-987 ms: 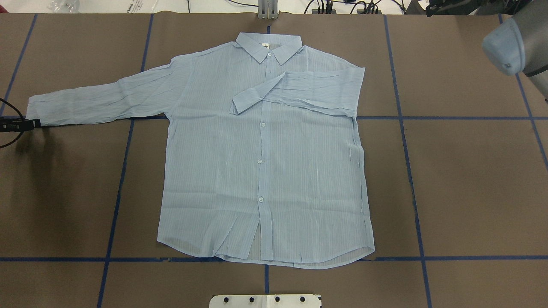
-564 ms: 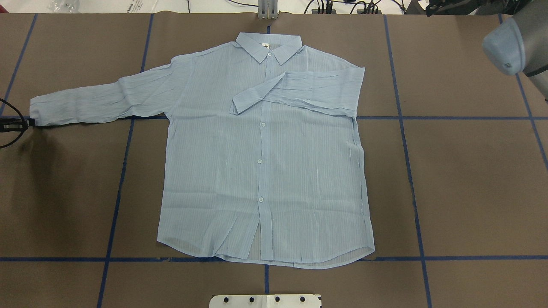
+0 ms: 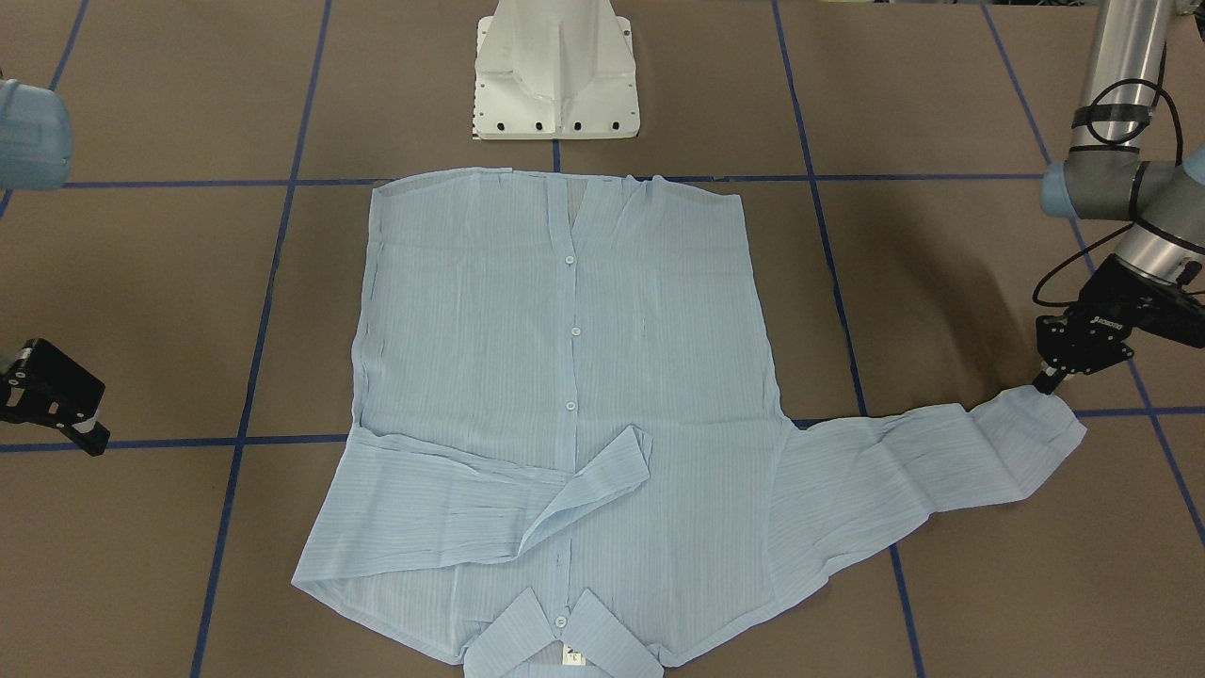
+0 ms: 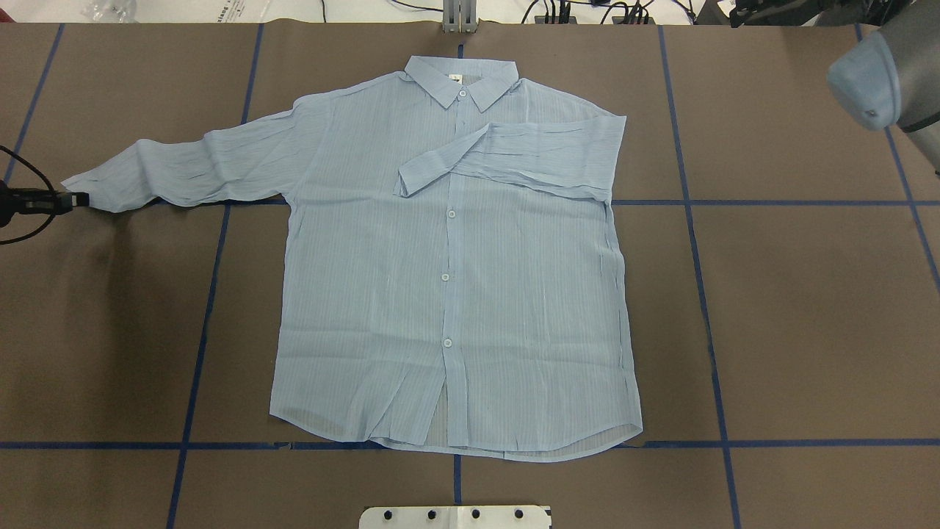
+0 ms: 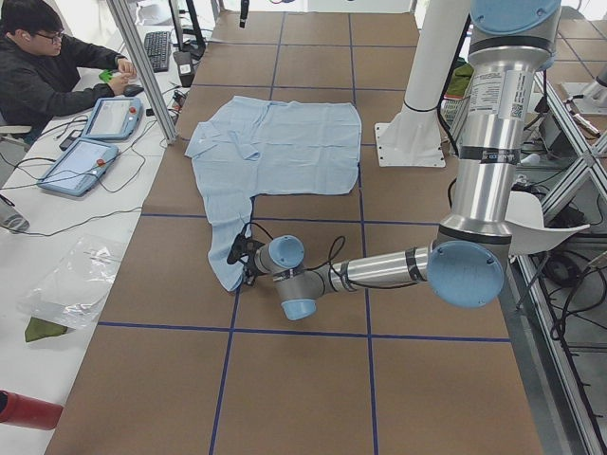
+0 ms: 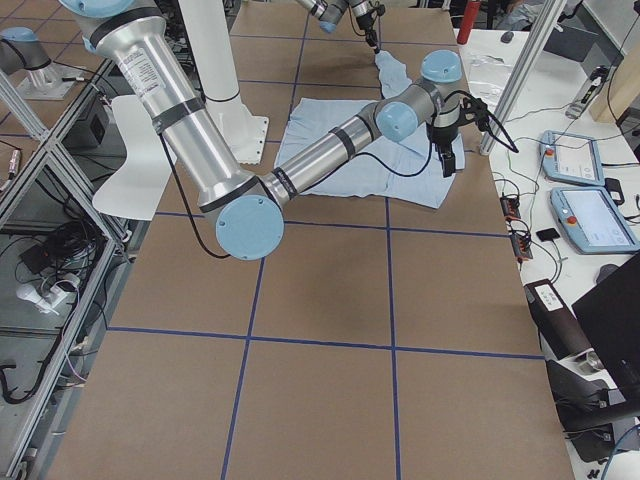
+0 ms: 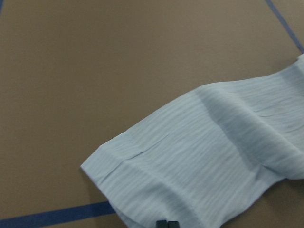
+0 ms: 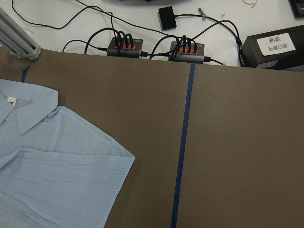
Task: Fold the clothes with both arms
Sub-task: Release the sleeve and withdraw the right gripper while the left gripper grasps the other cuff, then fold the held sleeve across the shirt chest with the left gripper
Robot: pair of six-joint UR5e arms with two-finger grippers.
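Note:
The light blue striped shirt (image 4: 440, 294) lies flat and buttoned on the brown table, collar (image 4: 461, 81) at the far edge. One sleeve (image 4: 514, 158) is folded across the chest. The other sleeve (image 4: 183, 169) stretches out to the left, its end lifted off the table. My left gripper (image 4: 77, 199) is shut on that cuff's corner. The left wrist view shows the cuff (image 7: 156, 175) just above the closed fingertips (image 7: 162, 223). My right gripper (image 3: 89, 435) hovers off the shirt's other side, open and holding nothing. The right wrist view sees the shirt's collar, shoulder (image 8: 71, 166) and folded sleeve, bare table, and the power strips and cables beyond.
The white pedestal base (image 3: 555, 75) stands at the near edge behind the hem. Blue tape lines (image 4: 690, 202) cross the brown table cover. Power strips and cables (image 8: 156, 47) lie past the far edge. A person (image 5: 47, 66) sits at a side desk with tablets (image 5: 95, 142).
The left gripper has moved right and slightly toward the far edge with the cuff in it. The sleeve end has risen and bunched toward the body. The right arm has not moved.

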